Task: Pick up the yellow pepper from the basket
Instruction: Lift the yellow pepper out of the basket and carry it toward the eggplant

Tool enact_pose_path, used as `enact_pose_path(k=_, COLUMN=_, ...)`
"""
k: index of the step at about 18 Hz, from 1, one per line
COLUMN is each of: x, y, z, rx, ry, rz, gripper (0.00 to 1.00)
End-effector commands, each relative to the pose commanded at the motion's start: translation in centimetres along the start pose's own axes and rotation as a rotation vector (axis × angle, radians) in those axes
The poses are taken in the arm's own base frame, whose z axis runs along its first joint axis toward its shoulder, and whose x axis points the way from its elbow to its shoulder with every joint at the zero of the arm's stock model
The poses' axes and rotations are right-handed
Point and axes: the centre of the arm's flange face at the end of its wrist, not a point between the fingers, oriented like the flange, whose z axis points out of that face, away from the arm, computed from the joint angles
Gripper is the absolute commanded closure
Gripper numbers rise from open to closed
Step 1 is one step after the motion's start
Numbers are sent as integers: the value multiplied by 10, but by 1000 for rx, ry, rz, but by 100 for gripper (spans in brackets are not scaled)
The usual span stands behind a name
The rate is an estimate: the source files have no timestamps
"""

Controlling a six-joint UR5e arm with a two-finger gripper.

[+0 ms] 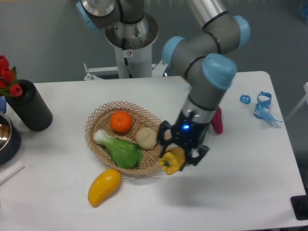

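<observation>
The yellow pepper (172, 160) hangs in the air just past the right rim of the wicker basket (97, 119), held between the black fingers of my gripper (179, 157), which is shut on it. The pepper is lobed and yellow-orange, lifted clear of the basket's contents. Inside the basket lie an orange (121, 121), a green leafy vegetable (120, 150) and a beige round potato-like item (146, 137). My arm comes down from the upper right and hides part of the table behind it.
A smooth yellow mango-shaped fruit (104, 186) lies on the table in front of the basket. A purple eggplant (217, 120) sits partly behind my arm. A black cylinder (30, 105) with red flowers stands at left, blue ribbon pieces (262, 106) at right.
</observation>
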Motion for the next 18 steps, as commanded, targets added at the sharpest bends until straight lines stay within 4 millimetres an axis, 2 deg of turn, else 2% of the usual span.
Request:
enact_pose_path(k=5, x=-24, y=37, z=-15, rx=-156, ry=-83, rz=19, gripper=68)
enact_pose_path(k=7, x=-30, y=37, z=-17, rx=-160, ry=-90, rz=18, gripper=68)
enact_pose_path(k=9, x=-39, y=48, z=-19, rx=-169, ry=-97, rz=-1, gripper=68)
enact_pose_path(k=13, x=-42, y=63, z=-19, rx=-329, ry=-135, rz=3, gripper=68)
enact_pose_path(k=18, x=-49, y=72, z=-13, rx=-344, ry=-127, rz=52, gripper=67)
